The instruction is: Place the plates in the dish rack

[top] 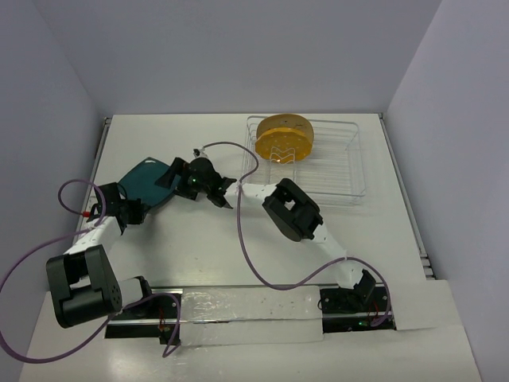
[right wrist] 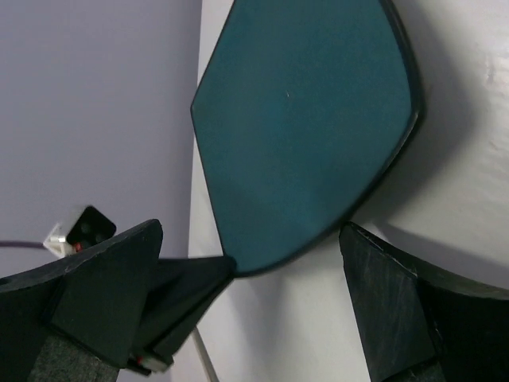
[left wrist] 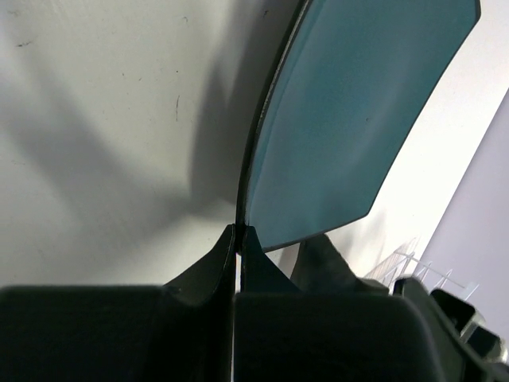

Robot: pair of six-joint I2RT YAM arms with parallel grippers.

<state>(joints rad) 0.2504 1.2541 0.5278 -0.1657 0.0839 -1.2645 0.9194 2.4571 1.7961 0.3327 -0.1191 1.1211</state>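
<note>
Teal plate (left wrist: 358,119) pinched by left gripper (left wrist: 239,235), apparently tilted.

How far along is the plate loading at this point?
Done: the yellow plate stands in the dish rack. In hand: the left gripper pinches the teal plate by its rim; the right gripper, jaws open, faces it. Left: racking it. No other plate is in view.

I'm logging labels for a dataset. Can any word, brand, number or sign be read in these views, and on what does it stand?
None can be read.
The teal plate is plain, the yellow plate shows only a pattern with no letters, and the dish rack is bare wire.
</note>
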